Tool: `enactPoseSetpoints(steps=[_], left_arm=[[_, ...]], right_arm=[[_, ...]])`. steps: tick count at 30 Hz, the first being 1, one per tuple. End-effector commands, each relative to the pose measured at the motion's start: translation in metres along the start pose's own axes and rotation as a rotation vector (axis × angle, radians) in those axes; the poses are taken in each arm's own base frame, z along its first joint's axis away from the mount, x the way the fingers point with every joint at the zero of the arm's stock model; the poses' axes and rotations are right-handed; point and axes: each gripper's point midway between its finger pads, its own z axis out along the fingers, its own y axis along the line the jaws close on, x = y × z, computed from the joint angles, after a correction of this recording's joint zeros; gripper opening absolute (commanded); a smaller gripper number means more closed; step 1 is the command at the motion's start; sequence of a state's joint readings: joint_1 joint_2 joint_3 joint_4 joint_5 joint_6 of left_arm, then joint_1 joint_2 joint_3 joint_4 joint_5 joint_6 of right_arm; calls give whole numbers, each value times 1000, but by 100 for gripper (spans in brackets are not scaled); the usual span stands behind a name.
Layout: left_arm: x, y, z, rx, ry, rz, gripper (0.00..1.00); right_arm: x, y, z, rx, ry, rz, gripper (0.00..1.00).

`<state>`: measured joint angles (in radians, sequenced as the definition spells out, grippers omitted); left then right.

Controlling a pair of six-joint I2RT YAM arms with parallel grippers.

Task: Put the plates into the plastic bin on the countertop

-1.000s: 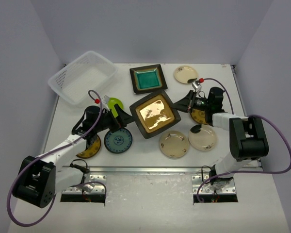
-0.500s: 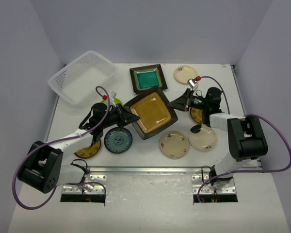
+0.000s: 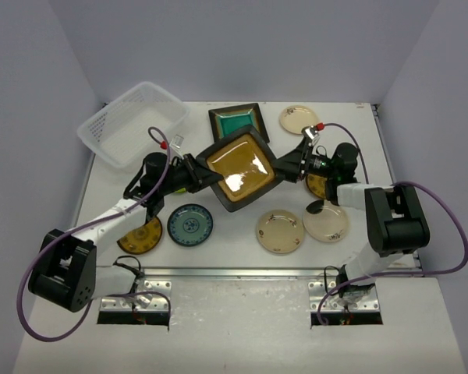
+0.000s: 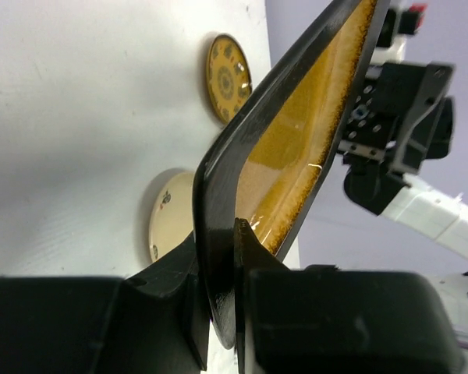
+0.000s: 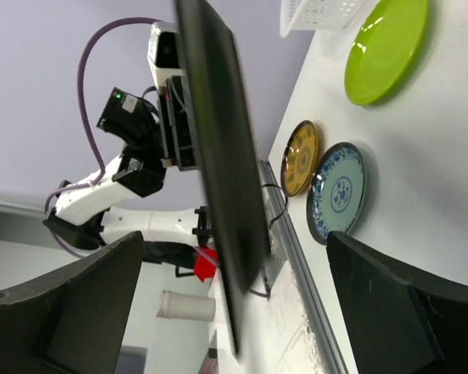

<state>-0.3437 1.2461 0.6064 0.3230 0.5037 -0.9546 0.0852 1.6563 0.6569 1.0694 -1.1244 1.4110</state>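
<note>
The amber square plate (image 3: 242,170) hangs tilted above the countertop (image 3: 234,249). My left gripper (image 3: 196,173) is shut on the dark rim of its left corner; in the left wrist view both fingers (image 4: 253,249) pinch that rim of the amber plate (image 4: 296,148). My right gripper (image 3: 285,166) stands open at the opposite corner, and the plate's dark underside (image 5: 218,156) passes between its spread fingers (image 5: 405,304) without touching them. The plastic bin (image 3: 132,125) sits at the back left with nothing in it. The teal square plate (image 3: 235,121) lies behind the amber one.
On the countertop lie a blue-patterned plate (image 3: 190,224), a mustard plate (image 3: 140,235), two cream plates (image 3: 280,231) (image 3: 326,221) in front, another cream plate (image 3: 298,118) at the back, and a mustard plate (image 3: 320,185) under the right arm. The lime green plate (image 5: 386,48) lies near the bin.
My left gripper closed on the amber plate's left corner and my right gripper let go and opened. The plate has risen, tilted and shifted back towards the bin.
</note>
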Motion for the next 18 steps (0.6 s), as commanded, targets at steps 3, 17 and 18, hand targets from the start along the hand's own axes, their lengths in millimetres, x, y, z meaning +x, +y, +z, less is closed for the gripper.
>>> enactPoseSetpoints(steps=[3, 17, 18], left_arm=[[-105, -91, -44, 198, -251, 50, 0], [-346, 44, -98, -503, -561, -40, 0], [-362, 43, -101, -511, -578, -33, 0]], right_arm=[[-2, -14, -19, 17, -26, 20, 99], [-2, -38, -61, 786, -108, -442, 99], [5, -35, -64, 790, -102, -452, 99]])
